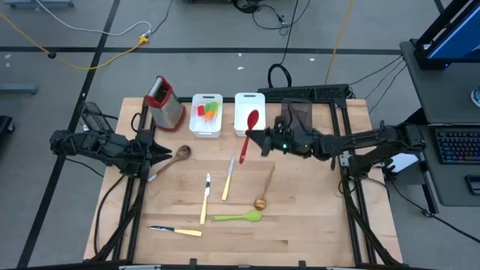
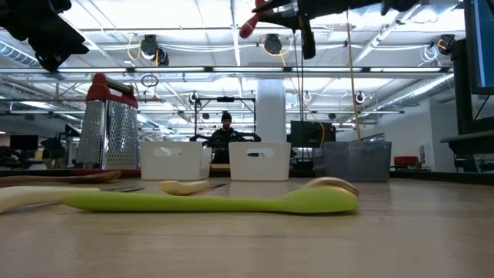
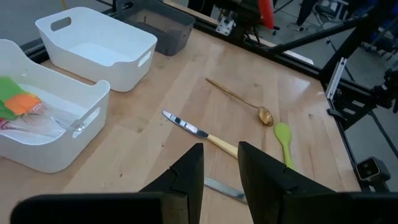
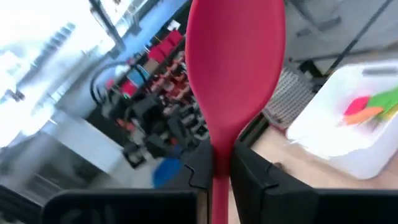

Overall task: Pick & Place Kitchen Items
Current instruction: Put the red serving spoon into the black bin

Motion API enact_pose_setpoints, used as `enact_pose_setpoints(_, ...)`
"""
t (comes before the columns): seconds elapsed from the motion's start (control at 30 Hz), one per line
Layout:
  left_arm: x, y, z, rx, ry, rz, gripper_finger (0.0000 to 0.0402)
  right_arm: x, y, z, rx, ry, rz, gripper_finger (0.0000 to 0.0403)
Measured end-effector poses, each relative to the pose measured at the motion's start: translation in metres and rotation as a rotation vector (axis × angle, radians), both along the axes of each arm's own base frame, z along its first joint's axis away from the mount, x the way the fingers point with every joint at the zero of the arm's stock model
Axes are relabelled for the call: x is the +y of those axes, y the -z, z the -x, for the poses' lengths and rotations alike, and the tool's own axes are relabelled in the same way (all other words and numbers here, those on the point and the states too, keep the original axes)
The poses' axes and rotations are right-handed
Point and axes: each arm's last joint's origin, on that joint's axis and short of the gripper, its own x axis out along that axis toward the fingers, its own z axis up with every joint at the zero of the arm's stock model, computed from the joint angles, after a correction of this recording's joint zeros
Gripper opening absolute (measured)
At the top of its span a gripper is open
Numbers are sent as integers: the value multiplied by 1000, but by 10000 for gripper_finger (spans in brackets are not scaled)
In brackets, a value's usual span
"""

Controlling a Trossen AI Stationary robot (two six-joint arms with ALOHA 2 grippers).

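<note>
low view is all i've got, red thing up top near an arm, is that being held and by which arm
Observer: Yes, the right gripper is shut on the red spoon, clamping its handle just below the bowl.
Operator: where is it over the table
Observer: In the high view the spoon's bowl hangs over the empty white bin, the one beside the dark bin.
Operator: anything in the other white bin
Observer: That white bin holds small orange and green spatulas.
Operator: left arm busy
Observer: No, the left gripper is open and empty, near the wooden spoon.
</note>
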Motion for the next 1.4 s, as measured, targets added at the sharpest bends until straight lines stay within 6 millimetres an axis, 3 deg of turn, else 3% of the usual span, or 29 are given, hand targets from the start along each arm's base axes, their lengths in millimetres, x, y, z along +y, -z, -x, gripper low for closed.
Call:
enact_pose_setpoints(0.33,1,0,0,-7,-60,18,102,-55,3,15,-5,44,-360,24)
enact_pose_setpoints(0.73,3,0,0,-16,-115,32,102,-116,5,60,103,-69,-713,24)
enact_pose_setpoints(0.97,3,0,0,-20,-140,24,102,-141,13,92,179,-143,-997,24)
enact_pose_setpoints(1.2,4,0,0,-23,-160,15,102,-166,26,128,229,-52,-1171,25)
enact_pose_setpoints(1.4,5,-1,0,-26,-181,6,102,-174,41,159,305,36,-1280,27)
